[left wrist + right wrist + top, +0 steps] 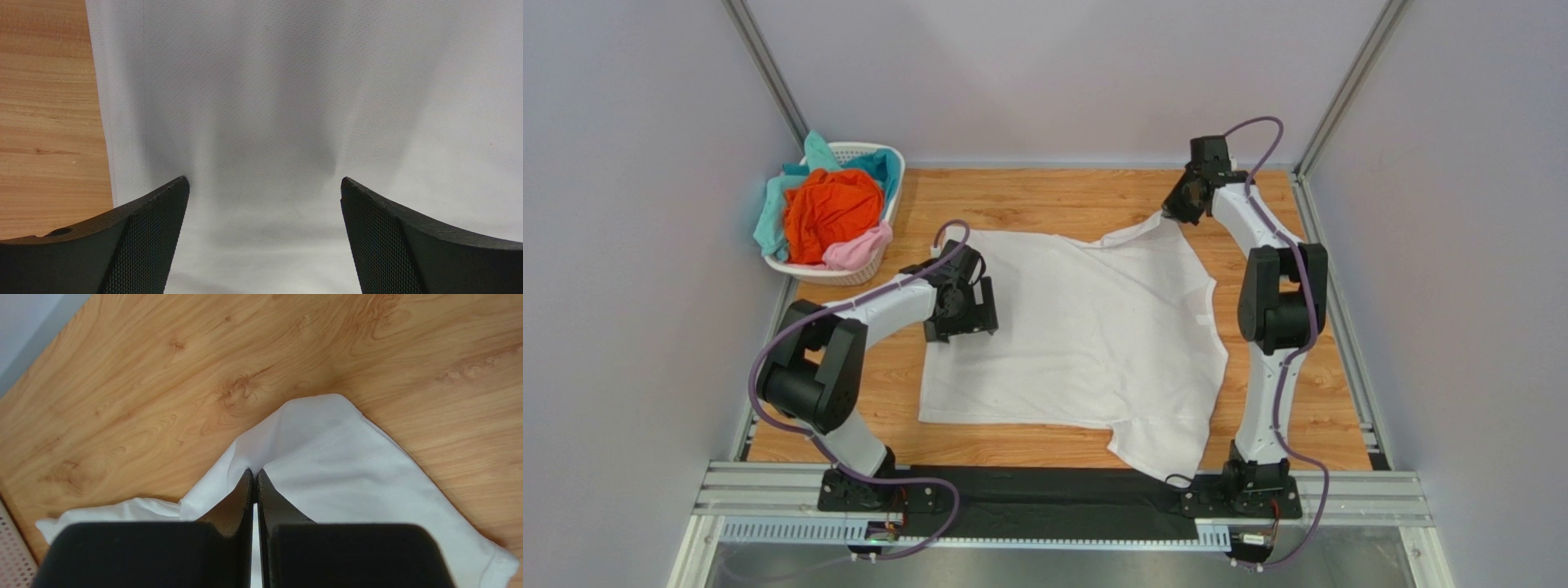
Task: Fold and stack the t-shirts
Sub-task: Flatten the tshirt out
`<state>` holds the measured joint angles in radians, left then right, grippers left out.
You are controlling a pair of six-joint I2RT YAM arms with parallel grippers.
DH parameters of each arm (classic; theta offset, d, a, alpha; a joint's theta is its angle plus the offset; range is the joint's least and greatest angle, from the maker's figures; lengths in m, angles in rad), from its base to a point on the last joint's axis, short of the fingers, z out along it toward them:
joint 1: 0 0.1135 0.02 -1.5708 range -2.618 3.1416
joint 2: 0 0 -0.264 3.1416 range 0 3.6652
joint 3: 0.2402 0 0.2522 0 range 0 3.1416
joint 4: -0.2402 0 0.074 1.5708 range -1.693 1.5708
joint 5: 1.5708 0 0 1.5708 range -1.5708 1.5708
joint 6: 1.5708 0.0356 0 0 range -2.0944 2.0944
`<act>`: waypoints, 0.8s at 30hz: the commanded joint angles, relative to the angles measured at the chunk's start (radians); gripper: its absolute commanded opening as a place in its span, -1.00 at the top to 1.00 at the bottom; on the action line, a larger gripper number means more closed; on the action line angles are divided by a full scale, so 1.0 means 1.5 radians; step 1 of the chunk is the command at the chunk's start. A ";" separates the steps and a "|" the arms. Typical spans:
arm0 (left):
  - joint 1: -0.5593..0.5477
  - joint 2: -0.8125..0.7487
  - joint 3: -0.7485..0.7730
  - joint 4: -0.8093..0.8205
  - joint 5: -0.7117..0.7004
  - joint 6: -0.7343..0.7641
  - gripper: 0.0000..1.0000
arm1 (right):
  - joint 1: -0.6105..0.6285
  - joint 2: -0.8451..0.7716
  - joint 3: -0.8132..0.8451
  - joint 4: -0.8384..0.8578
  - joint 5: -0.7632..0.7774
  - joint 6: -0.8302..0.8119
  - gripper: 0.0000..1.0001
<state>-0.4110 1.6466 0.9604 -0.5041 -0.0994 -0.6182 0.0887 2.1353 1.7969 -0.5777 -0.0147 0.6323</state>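
Three views split the facts between them. Only the top view takes in the whole white t-shirt [1087, 331], spread mostly flat on the wooden table [1051, 196], with one sleeve rumpled at its near right corner. The same view shows the white lattice basket [892, 172] beyond the shirt's far left corner. An orange shirt [830, 208], a teal shirt [775, 218] and a pale pink shirt [857, 249] are heaped in it.

The left gripper [979, 306] sits at the white t-shirt's left edge. Its wrist view adds that the jaws are spread wide over the cloth with nothing between them, and that the dark fingers [147, 245] carry a fine mesh texture. It also shows the shirt's small pinhole weave, a stitched hem along the edge and soft shadowed creases.

The right gripper [1176, 202] is at the shirt's far right corner, where the cloth rises to a peak. Its wrist view shows what the top view cannot: the jaws are pressed together on a pinch of the white fabric. The cloth fans out from the tips in smooth folds over the knotted, light-brown grain of the table.
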 commanded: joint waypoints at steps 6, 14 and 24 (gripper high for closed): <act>0.000 0.011 0.001 0.012 0.003 0.017 -0.99 | -0.022 0.118 0.133 0.058 -0.022 0.218 0.90; 0.000 -0.030 -0.008 0.006 -0.005 0.025 -1.00 | -0.042 0.166 0.254 0.115 -0.104 0.164 0.12; 0.000 -0.128 0.016 0.009 0.002 0.035 -0.99 | -0.044 -0.101 -0.050 0.057 -0.172 -0.052 -1.00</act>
<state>-0.4107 1.5322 0.9546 -0.5041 -0.0982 -0.5911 0.0090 2.1826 1.8477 -0.4465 -0.2955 0.6949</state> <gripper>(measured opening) 0.995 0.998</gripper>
